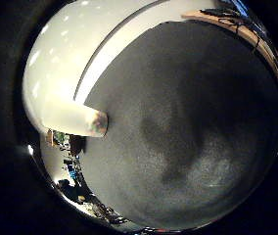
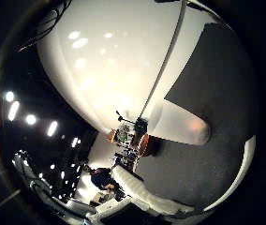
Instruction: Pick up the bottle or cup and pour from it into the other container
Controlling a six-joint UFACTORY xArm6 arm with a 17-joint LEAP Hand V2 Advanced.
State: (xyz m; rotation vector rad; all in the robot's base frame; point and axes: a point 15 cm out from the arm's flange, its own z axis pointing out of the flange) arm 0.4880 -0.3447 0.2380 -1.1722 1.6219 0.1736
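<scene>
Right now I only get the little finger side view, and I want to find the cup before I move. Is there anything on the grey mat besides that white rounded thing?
Observer: Yes. The thumb side view shows a brown round thing at the edge of the grey mat. I cannot tell whether it is the cup.
Operator: Anything next to it?
Observer: A smaller orange thing and something green sit beside it, both too small to name.

The desk [image 1: 188, 127] is spreading out beneath the palm. One of the hand's fingers [image 1: 75, 120] is reaching out over it, with room clutter lying beyond the desk's edge.
</scene>
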